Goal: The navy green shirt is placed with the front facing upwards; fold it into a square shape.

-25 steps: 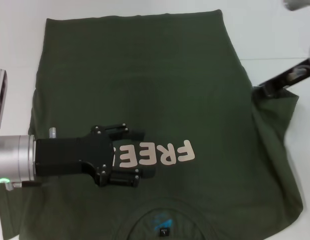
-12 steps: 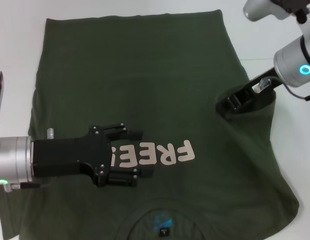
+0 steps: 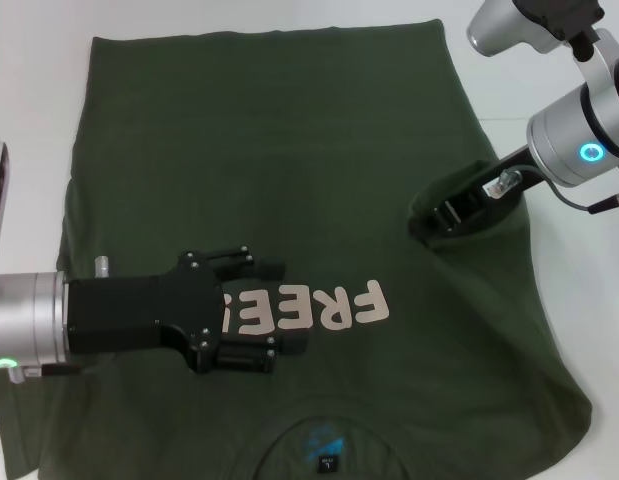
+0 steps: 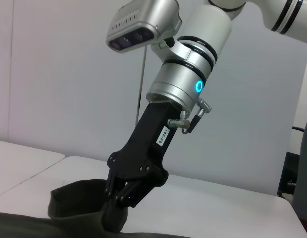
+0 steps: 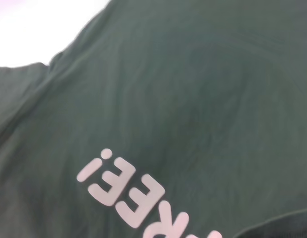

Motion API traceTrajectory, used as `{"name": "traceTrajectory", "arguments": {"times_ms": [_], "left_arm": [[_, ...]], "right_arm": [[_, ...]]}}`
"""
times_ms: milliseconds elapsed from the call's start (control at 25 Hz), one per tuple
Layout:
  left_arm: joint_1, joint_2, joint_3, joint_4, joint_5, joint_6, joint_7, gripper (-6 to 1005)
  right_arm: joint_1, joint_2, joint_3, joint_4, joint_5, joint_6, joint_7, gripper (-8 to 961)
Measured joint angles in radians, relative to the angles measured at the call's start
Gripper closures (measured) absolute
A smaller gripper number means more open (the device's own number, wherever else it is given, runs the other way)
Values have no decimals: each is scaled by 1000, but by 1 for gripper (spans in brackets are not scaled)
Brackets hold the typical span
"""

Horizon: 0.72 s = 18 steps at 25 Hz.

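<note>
While my left gripper (image 3: 274,310) hovers over the shirt's left half beside the FREE! lettering (image 3: 314,308), fingers spread and holding nothing, the navy green shirt (image 3: 289,150) lies flat on the white table (image 3: 579,90), collar (image 3: 329,445) near me, hem far, long axis running near to far. Over on the right, my right gripper (image 3: 444,215) is clamped on the right sleeve, lifted. I judge this the side fold; next, carry that sleeve leftward across the chest.

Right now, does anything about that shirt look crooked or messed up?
Yes. The navy green shirt lies mostly flat, but its right edge is bunched and lifted where the right gripper pinches it. The left gripper sits over the chest lettering.
</note>
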Motion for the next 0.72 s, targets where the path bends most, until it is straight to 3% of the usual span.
{"name": "traceTrajectory", "arguments": {"times_ms": [720], "left_arm": [[0, 0, -4, 0, 0, -5, 11, 124]], "right_arm": [[33, 0, -64, 85, 9, 56, 7, 946]]}}
